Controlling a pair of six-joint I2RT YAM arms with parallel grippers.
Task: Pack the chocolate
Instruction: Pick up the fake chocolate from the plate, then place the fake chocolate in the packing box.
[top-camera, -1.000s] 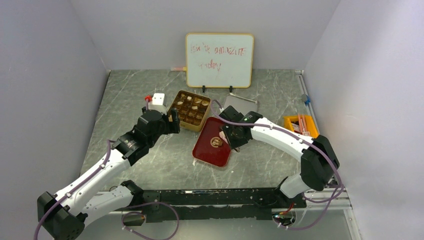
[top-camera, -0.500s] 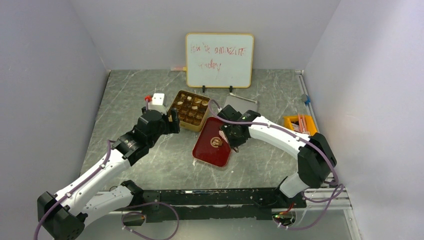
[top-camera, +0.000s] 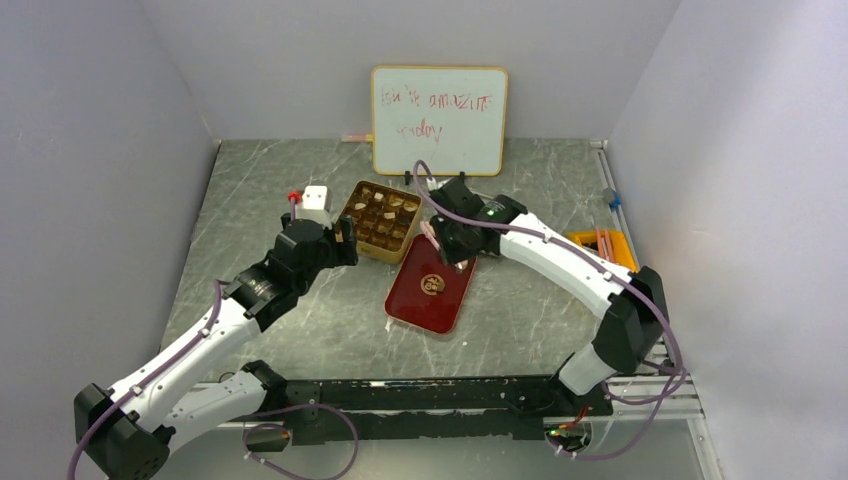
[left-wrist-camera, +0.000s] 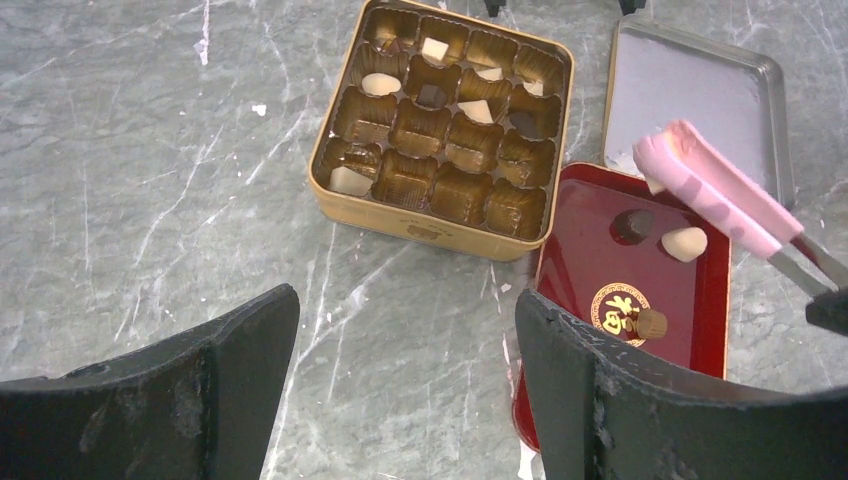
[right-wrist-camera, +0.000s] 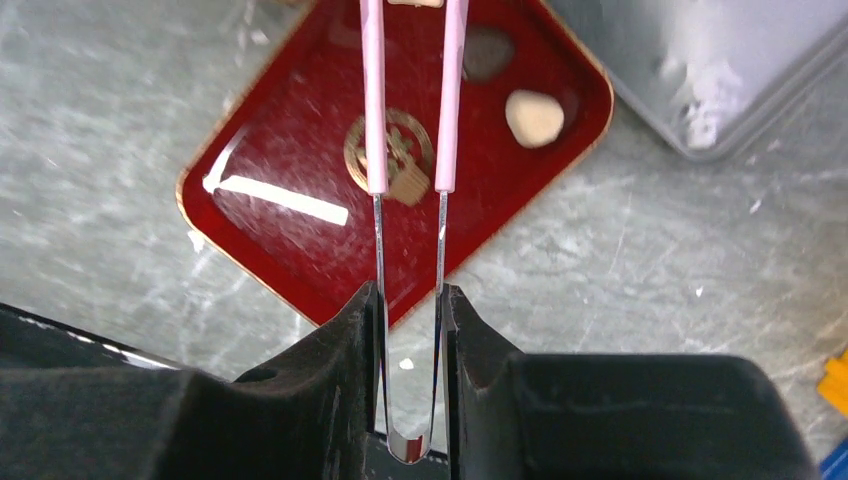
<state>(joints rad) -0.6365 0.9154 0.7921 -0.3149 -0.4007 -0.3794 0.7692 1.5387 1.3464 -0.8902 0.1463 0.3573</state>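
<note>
From above, the tin (top-camera: 378, 254) sits toward the table's far edge, with the red tray (top-camera: 420, 305) just nearer. The left gripper (top-camera: 345, 240) hovers beside the tin, jaws spread wide and empty.

Left wrist: chocolate (left-wrist-camera: 380, 84) pieces sit in about half the cups, but the other cups are bare.

Right wrist: the right gripper (right-wrist-camera: 412, 310) pinches pink tweezers (right-wrist-camera: 372, 120) over the tray, where three pieces lie. Packing looks far from finished.

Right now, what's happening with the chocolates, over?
Left fingers open, empty. Right fingers shut on pink-sleeved metal tweezers, cream chocolate piece at tips. Three pieces on red rectangular metal tray. Nothing blocking gold square tin.
</note>
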